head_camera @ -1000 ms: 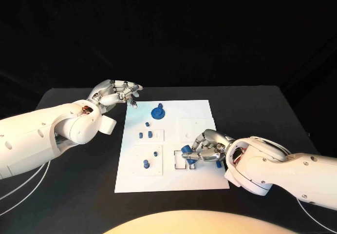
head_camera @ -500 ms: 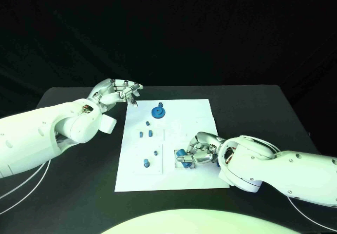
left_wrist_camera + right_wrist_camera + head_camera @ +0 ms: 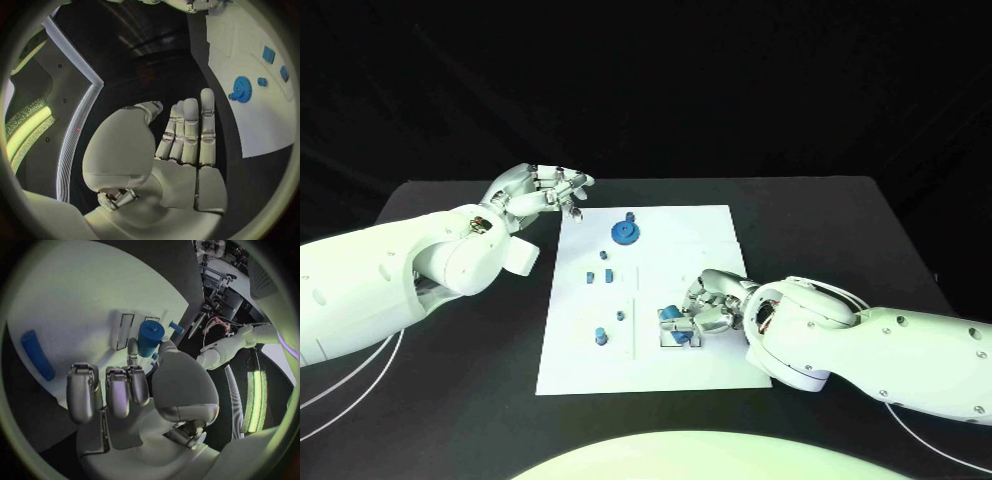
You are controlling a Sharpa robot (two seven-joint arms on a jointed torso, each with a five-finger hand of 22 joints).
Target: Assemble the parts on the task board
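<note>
On the black table (image 3: 473,400) lies the white board (image 3: 704,370). The right hand (image 3: 708,303) pinches a blue peg (image 3: 150,337) over the board's slots. The left hand (image 3: 538,188), fingers straight and empty, hovers beside the board's far corner.

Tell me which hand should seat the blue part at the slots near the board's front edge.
The right hand. It already holds a blue cylinder part directly over the slots on the task board. The left hand is open and hovers off the board's far left corner, holding nothing.
</note>
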